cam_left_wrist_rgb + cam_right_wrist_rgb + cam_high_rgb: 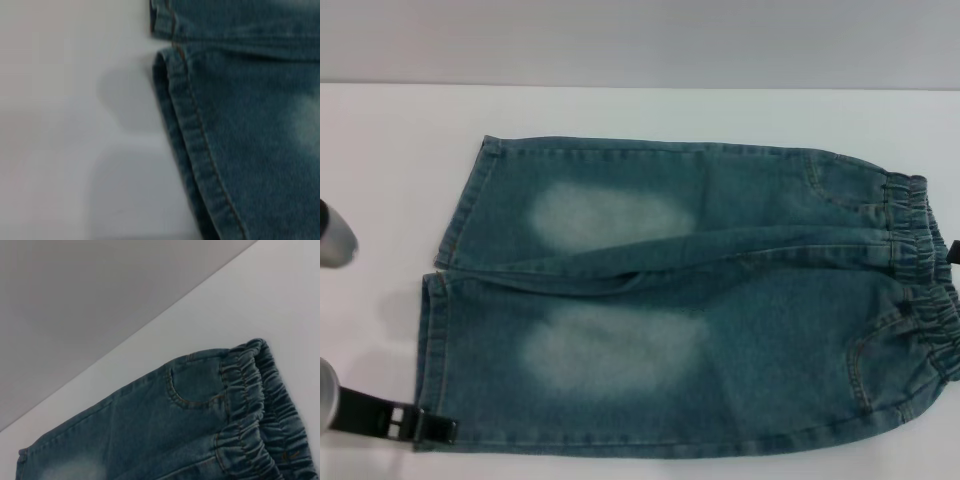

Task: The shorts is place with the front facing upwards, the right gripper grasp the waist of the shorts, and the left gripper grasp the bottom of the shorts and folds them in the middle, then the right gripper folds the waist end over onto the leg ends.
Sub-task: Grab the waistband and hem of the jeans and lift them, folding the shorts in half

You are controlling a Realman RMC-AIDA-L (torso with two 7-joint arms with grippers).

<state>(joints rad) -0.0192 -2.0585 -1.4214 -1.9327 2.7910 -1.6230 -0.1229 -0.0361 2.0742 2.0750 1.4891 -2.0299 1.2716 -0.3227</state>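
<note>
Crosswise, shorts (690, 300) (waistband rightward)

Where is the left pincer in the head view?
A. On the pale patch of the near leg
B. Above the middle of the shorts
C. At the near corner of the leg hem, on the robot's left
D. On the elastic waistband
C: the left pincer lies at the near hem corner of the shorts, far from the waistband at the opposite end.
</note>
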